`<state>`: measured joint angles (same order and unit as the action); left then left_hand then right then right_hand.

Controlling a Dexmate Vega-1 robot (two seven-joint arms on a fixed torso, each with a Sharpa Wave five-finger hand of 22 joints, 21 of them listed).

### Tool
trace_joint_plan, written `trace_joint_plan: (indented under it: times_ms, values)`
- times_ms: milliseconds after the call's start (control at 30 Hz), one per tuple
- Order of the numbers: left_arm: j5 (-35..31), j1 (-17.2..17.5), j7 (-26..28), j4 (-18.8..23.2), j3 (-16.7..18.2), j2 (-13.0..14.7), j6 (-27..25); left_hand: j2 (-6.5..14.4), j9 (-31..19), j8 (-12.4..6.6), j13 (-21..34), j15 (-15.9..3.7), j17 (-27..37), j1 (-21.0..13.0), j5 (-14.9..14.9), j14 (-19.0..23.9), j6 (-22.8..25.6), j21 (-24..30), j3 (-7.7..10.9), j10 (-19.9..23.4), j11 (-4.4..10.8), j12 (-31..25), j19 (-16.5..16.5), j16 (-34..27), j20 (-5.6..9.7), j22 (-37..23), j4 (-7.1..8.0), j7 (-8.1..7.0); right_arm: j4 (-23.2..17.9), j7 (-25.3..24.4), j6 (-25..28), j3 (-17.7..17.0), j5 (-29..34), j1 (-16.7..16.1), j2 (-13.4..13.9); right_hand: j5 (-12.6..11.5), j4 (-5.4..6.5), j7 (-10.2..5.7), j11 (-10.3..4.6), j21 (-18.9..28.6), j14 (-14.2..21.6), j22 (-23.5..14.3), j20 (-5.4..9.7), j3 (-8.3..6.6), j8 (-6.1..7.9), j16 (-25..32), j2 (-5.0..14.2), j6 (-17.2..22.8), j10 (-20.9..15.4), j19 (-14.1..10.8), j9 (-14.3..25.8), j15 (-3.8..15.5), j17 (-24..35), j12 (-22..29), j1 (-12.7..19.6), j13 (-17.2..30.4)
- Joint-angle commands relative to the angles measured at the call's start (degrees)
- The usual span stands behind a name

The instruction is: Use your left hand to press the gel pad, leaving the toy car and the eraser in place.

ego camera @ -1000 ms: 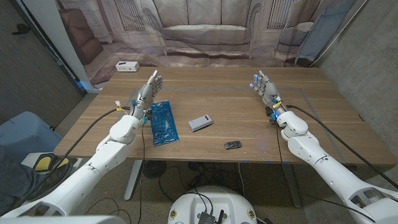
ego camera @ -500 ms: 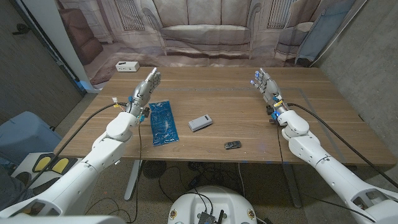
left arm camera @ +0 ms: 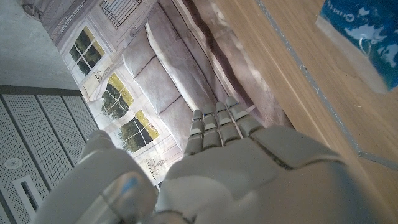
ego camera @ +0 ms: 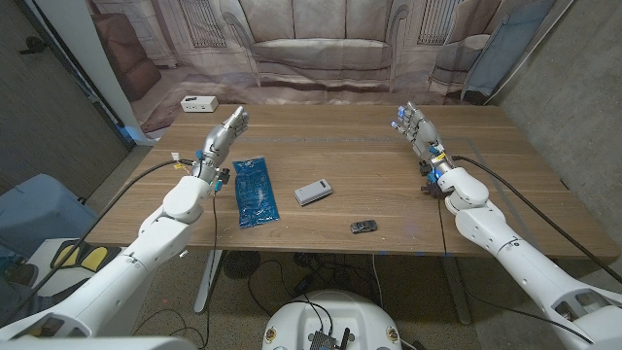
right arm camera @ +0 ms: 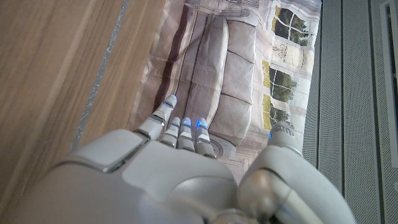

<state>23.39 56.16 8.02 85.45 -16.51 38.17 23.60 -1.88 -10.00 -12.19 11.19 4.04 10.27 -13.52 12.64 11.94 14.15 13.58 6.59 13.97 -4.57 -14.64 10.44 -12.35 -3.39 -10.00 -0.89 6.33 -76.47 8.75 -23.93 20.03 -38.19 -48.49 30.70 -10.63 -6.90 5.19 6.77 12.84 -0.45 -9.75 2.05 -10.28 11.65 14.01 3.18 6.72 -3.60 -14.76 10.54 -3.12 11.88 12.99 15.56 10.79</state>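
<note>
Beside the gel pad (ego camera: 256,192), left hand (ego camera: 222,137) hovers, fingers straight

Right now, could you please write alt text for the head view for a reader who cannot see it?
The robot's silver-grey left hand is raised open beside a blue rectangular gel pad on a wooden table, not touching it. A small silver-grey eraser and a dark toy car lie to the pad's right; the right hand is raised open at the far side.
</note>
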Motion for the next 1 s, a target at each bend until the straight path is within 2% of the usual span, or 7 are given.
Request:
trace_joint_plan:
  times_ms: [33,133,233,467,800,1000]
  values:
    - [-2.0,4.2,3.3,6.2,2.6,2.5,-0.9,0.0,-0.3,-0.50,0.1,-0.01,0.1,-0.3,-0.3,0.9,0.9,0.4,-0.10,1.0,-0.11,-0.4,1.0,-0.3,0.08,-0.3,-0.08,-0.04,-4.3,-2.5,1.4,-0.9,0.2,-2.0,1.2,-0.2,0.08,0.31,0.10,0.0,0.3,-0.1,-0.20,-0.15,0.03,0.1,0.09,0.4,-0.4,-0.4,0.1,-0.14,0.1,0.2,-0.1,0.2]
    - [-5.9,6.1,7.6,9.4,4.0,4.0,-3.8,0.0,-0.3,-0.61,0.1,-0.04,0.1,-0.4,-0.3,1.4,1.6,0.5,-0.13,1.5,0.02,-0.5,1.7,-0.3,-0.01,-0.3,-0.16,-0.01,-4.7,-3.1,0.9,-1.0,0.8,-2.4,1.3,-0.2,0.08,0.33,0.14,-0.1,0.4,-0.1,-0.22,-0.12,0.04,0.1,0.07,0.5,-0.5,-0.4,0.1,-0.15,0.1,0.2,-0.1,0.2]
    - [-6.9,6.8,8.2,10.2,4.8,4.9,-4.7,0.0,-0.3,-0.58,0.1,-0.08,0.1,-0.4,-0.3,1.7,1.8,0.6,-0.14,1.8,-0.06,-0.5,2.2,-0.3,0.02,-0.3,-0.20,-0.15,-5.6,-4.2,1.2,-1.2,0.9,-3.0,1.4,-0.2,0.09,0.38,0.15,-0.1,0.4,-0.1,-0.21,-0.11,0.04,0.0,0.07,0.6,-0.5,-0.5,0.1,-0.22,0.1,0.1,-0.1,0.2]
    - [-12.4,7.9,12.0,10.0,5.9,5.1,-4.0,0.1,-0.4,-0.64,0.1,-0.14,0.1,-0.7,-0.2,3.0,3.1,0.8,-0.19,3.2,0.14,-0.8,3.8,-0.3,-0.42,-0.3,-0.38,-0.09,-7.3,-6.1,0.9,-1.1,2.1,-4.1,1.3,-0.2,0.06,0.33,0.21,-0.2,0.5,-0.1,-0.28,-0.09,0.04,0.0,0.05,0.7,-0.7,-0.6,0.1,-0.24,0.1,0.1,-0.1,0.2]
    - [-16.9,7.7,13.7,9.3,5.9,6.0,-6.5,0.2,-0.4,-0.54,0.1,-0.31,0.1,-1.0,-0.2,4.0,3.7,0.8,-0.22,3.8,0.11,-0.7,4.6,-0.3,-0.50,-0.2,-0.58,-0.41,-10.3,-8.6,1.9,-1.5,2.8,-6.3,1.9,-0.2,0.08,0.32,0.31,-0.3,0.7,-0.1,-0.37,-0.05,0.02,-0.1,0.07,0.9,-0.9,-0.7,0.1,-0.27,0.2,0.0,-0.2,0.2]
    - [-18.3,7.6,14.2,8.2,5.7,6.0,-5.9,0.3,-0.4,-0.38,0.1,-0.34,0.1,-1.2,-0.2,3.8,3.8,0.6,-0.19,3.6,0.27,-0.5,4.6,-0.1,-0.35,-0.2,-0.68,-0.20,-11.7,-10.1,1.7,-1.8,3.5,-7.5,2.2,-0.2,0.06,0.33,0.36,-0.4,0.7,-0.1,-0.38,-0.04,-0.01,-0.2,0.08,1.0,-1.0,-0.7,0.1,-0.31,0.2,0.0,-0.2,0.3]
